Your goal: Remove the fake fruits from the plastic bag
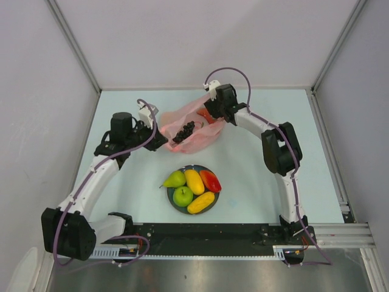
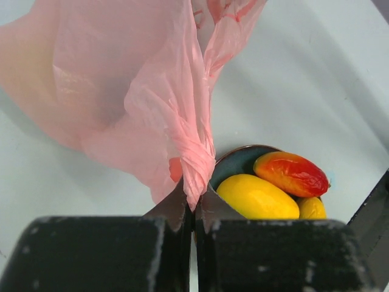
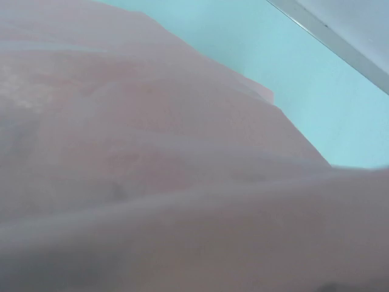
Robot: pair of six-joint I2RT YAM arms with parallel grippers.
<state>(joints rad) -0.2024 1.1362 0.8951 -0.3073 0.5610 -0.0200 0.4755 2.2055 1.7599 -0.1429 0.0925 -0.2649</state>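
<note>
My left fingers (image 2: 193,214) are pressed together on a twisted strand of the plastic bag (image 2: 121,91), pinching the pink film right at their tips. The bag lies crumpled toward the far side of the worktop (image 1: 255,182), between my two arms. A dark cluster of purple grapes (image 1: 184,131) sits within its outline, though I cannot tell whether it is under the film or in the open mouth. A small orange-red piece (image 1: 205,117) shows at the bag's far end, just beside my right fingers (image 1: 209,114). Those are partly open down at that end of the bag, and my right wrist view is filled with pink film, so I cannot tell whether they are holding anything. Nearer to my bases and apart from the bag stands a dark round plate (image 1: 172,202) with five fruits packed close on it. The green pear (image 1: 174,179) and green apple (image 1: 182,196) are on its left. The yellow mango piece (image 1: 194,181) is in the middle and the red piece (image 1: 210,180) on the right. A yellow-orange piece (image 1: 201,202) lies along the near rim.
</note>
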